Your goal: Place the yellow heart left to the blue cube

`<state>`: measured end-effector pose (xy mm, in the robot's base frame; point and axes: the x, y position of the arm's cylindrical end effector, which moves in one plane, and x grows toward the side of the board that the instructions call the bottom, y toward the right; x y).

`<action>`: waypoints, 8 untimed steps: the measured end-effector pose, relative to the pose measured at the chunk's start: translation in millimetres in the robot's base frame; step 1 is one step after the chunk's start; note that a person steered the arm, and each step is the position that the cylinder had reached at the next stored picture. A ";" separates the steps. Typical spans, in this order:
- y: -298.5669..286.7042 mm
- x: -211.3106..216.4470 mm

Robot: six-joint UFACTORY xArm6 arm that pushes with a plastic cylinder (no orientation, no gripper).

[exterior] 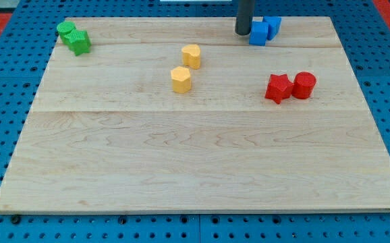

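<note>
Bare pale wood fills the surface's (202, 169) near half; nothing stands between its bottom edge and the blocks. No fingers on this rig, so no open-or-closed state to report: only a dark rod, my tip (243, 32) set down at the top edge, touching the left side of the blue cube (258, 35).

Second blue block (272, 25) sits just right of the cube; shape unclear, possibly a moon.

Yellow heart (191, 55) lies toward the surface's centre-top, well left of the cube. Yellow hexagon-like block (181, 79) just below it.

Risks, as judged:
- tip nudges the cube right, shifting the target;
- push on the heart catches the neighbouring yellow block;
- heart rotates off the tip.

Red pair (290, 86) toward the right edge, green pair (74, 37) at the top-left corner. Blue pegboard (6, 101) surrounds the surface.
</note>
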<state>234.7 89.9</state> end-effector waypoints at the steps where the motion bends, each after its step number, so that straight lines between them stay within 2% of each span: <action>1: -26.3 0.0; 2: -62.8 -0.2; 4: -63.5 -1.5; 6: -75.2 41.1; 7: -71.8 81.7; 8: -72.4 105.1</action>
<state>339.8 17.5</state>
